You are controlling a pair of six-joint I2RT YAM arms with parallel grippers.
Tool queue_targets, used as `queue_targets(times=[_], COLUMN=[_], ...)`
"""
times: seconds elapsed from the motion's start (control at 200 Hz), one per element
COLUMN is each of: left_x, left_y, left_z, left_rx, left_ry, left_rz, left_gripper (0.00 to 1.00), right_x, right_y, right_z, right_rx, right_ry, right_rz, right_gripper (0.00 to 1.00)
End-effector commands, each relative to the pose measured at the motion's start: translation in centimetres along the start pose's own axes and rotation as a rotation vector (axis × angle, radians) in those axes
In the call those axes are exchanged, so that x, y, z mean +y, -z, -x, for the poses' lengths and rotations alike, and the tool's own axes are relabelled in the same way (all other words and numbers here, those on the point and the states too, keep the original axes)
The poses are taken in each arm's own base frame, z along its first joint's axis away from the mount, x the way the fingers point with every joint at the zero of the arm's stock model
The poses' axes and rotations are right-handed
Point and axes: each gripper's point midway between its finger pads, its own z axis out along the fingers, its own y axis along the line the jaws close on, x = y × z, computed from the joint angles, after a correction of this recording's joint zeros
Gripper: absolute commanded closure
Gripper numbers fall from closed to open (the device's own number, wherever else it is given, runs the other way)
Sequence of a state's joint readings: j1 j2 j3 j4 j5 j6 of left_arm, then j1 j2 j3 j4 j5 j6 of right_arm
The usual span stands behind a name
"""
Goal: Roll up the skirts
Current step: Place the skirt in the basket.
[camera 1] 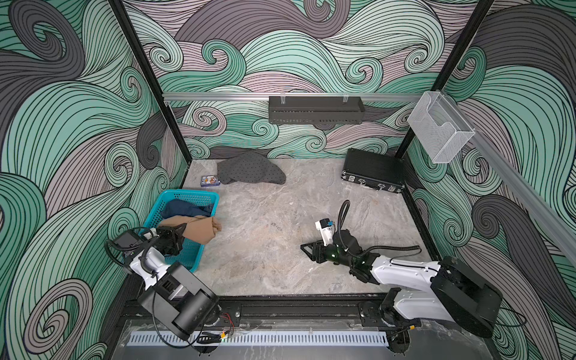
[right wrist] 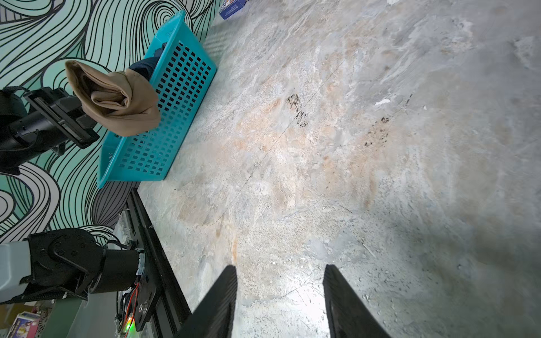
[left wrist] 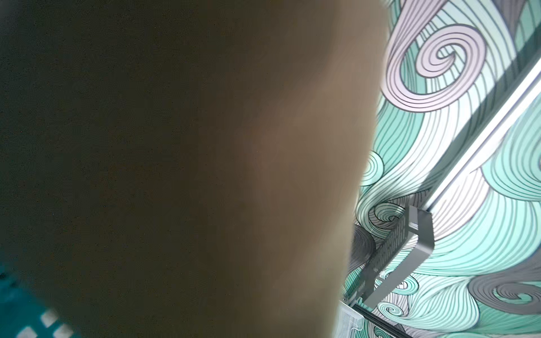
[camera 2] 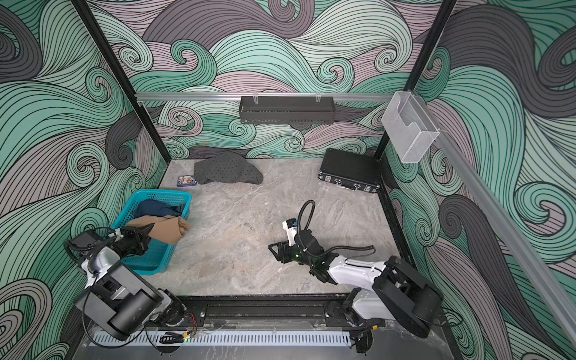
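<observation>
Overhead, left gripper (camera 1: pixel 182 233) pinches a rolled tan skirt (camera 1: pixel 202 230) above the teal basket (camera 1: pixel 187 194). Right gripper (right wrist: pixel 280 267) fingers stand spread.

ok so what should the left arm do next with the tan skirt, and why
Probably lower it into the basket, ready to let go. The left gripper is shut on the rolled tan skirt, held just above the basket, where the denim skirt already lies at the far end and the near half looks free.

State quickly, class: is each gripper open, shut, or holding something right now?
Left gripper: shut on the tan-brown skirt, over the teal basket.
Right gripper: open, holding nothing.
</observation>
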State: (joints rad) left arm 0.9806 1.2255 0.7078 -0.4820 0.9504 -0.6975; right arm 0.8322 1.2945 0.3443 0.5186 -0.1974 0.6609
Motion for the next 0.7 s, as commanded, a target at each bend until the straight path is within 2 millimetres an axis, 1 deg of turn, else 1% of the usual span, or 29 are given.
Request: queue_targets(times=[0.0,0.055,0.215,0.315,0.45,0.525,0.696], left_x=[1.7,2.3,3.3,4.0,4.1,4.6,5.5], left_y=[0.8,1.1,-0.1,-0.7,-1.2,-1.2,-2.5], left_z=[0.6,1.0,1.2,1.5,1.6,2.0,2.2], left_rx=[-0.033,-0.052,-0.058,-0.066,-0.089,-0.109,-0.060], left_ry=[-0.055,-0.056,-0.074,-0.085,-0.187,-0.202,-0.220], left_rz=[0.143,0.197,0.245,0.318,0.429,0.477,0.526], left_gripper=[1.00,1.00,1.00,1.00,1.00,1.00,1.00], right_x=[0.0,0.0,0.0,-0.1,-0.3,-0.5,-0.8], right_y=[0.1,0.1,0.2,0.2,0.2,0.4,0.6], right_z=[0.3,0.2,0.2,0.3,0.3,0.4,0.6], right_rx=[-0.019,-0.018,-0.022,-0.024,-0.029,-0.037,-0.054], right_ry=[0.022,0.020,0.018,0.018,0.019,0.021,0.023], right_rz=[-0.008,-0.009,-0.010,-0.014,-0.026,-0.035,-0.053], right_gripper=[0.50,0.50,0.50,0.50,0.50,0.50,0.50])
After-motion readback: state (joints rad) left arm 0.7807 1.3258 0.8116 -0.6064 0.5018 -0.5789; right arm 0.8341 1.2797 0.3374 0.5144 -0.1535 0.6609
